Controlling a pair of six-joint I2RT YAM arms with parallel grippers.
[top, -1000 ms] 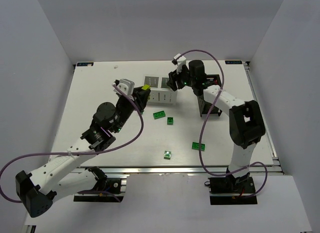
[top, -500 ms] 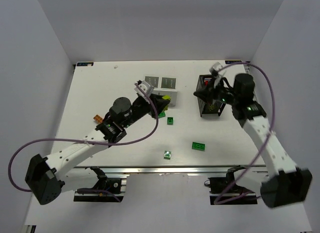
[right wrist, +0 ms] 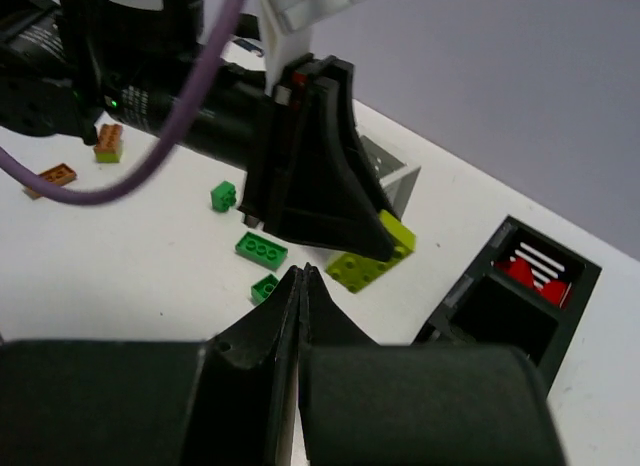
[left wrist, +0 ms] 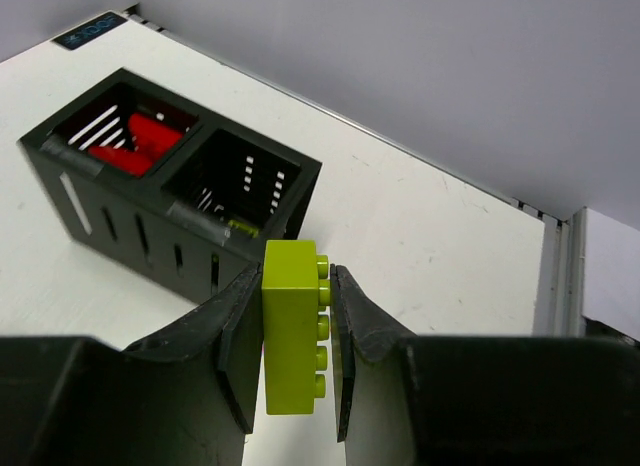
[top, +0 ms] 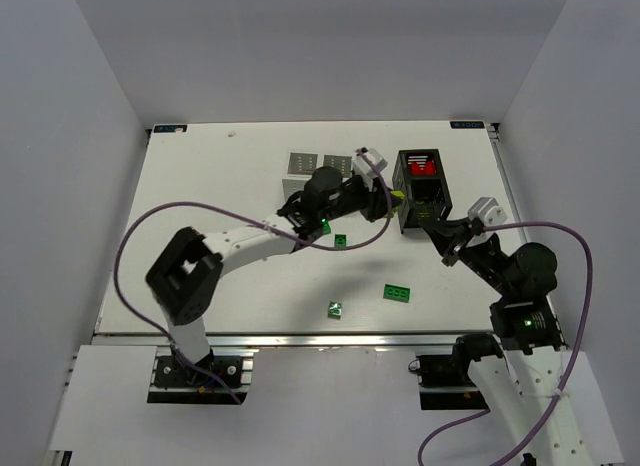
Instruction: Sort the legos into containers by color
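Black slotted box (top: 424,221), upper centre of the overhead view, holds red bricks (top: 422,169) in its far compartment. The left gripper (top: 392,198) hangs just beside it with the right gripper (top: 450,248) near, so the arms may bump. Green bricks (top: 399,292) lie on the white table (top: 200,206), pale grey walls around it.

Left wrist view: fingers (left wrist: 240,336) pinch a yellow-green brick (left wrist: 293,326) short of the box's rim; released here, it likely lands outside.

Right wrist view: fingers (right wrist: 285,316) pressed together, empty, low centre frame.
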